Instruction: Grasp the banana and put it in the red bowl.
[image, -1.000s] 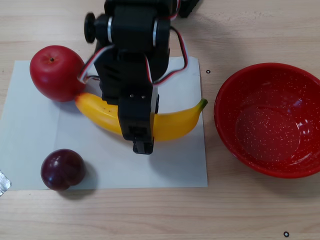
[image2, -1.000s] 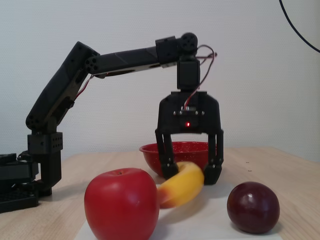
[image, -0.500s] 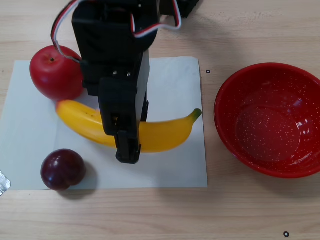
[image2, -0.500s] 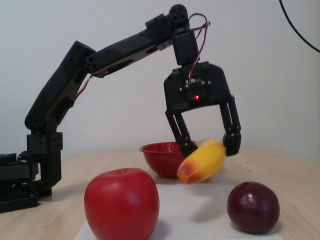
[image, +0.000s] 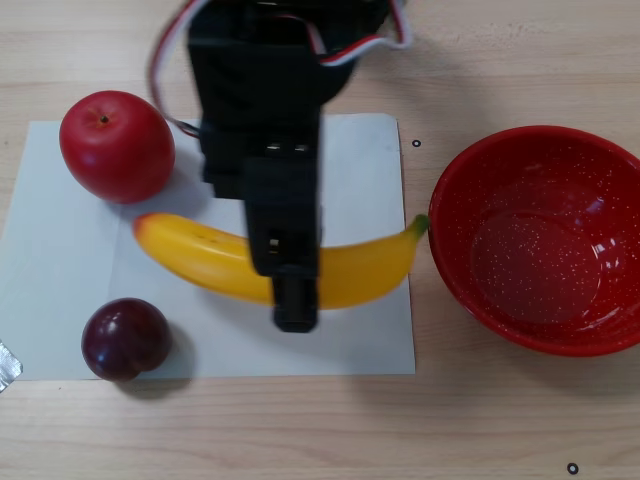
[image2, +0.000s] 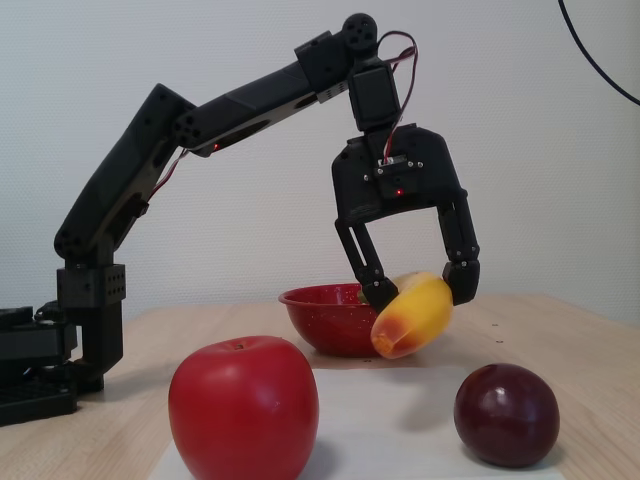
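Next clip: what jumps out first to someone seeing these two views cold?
The black gripper holding the yellow banana clear of the white sheet, seen lifted in the fixed view, grabs the eye first. The big speckled red bowl sits empty at the right of the other view. A red apple and a dark plum flank the banana on the sheet's left side.

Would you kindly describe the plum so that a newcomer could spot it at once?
Find the white paper sheet lying on the wooden table. At its lower left corner in the other view sits the small round dark purple plum. It is darker and smaller than the bright red apple at the sheet's upper left corner.
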